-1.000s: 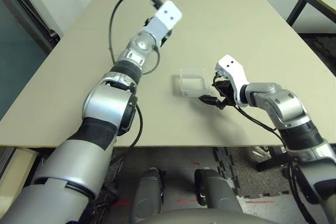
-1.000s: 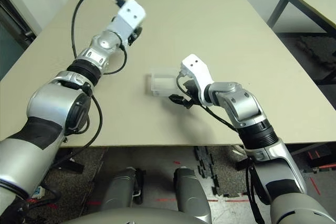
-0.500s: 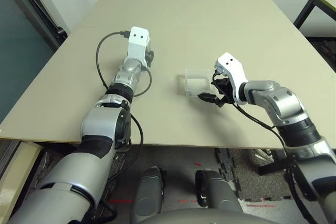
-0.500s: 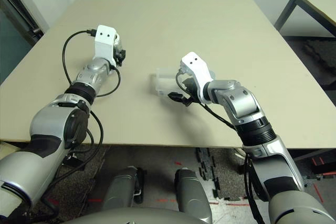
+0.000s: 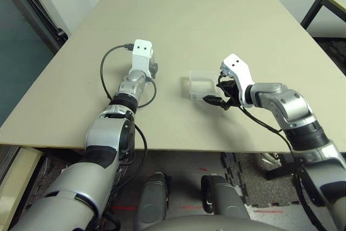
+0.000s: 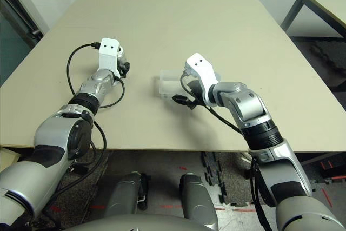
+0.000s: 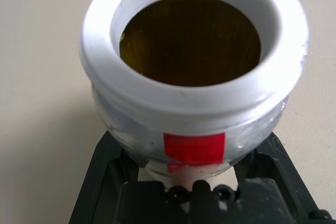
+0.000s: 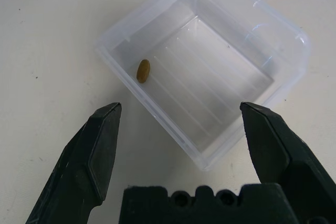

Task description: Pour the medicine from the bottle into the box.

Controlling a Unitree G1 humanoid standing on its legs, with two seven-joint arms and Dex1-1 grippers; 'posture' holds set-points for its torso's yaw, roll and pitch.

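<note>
No readable text; plain red sticker on the bottle (image 7: 194, 103)

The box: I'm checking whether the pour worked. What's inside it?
One small brownish pill lies in the box, near one wall. The rest of its ridged floor is bare. The walls are clear, so nothing in it is hidden.

Both head eyes look down over the beige tabletop (image 5: 227, 20); each wrist camera sits close, the right sharing the clear square plastic box (image 8: 210, 72).
</note>
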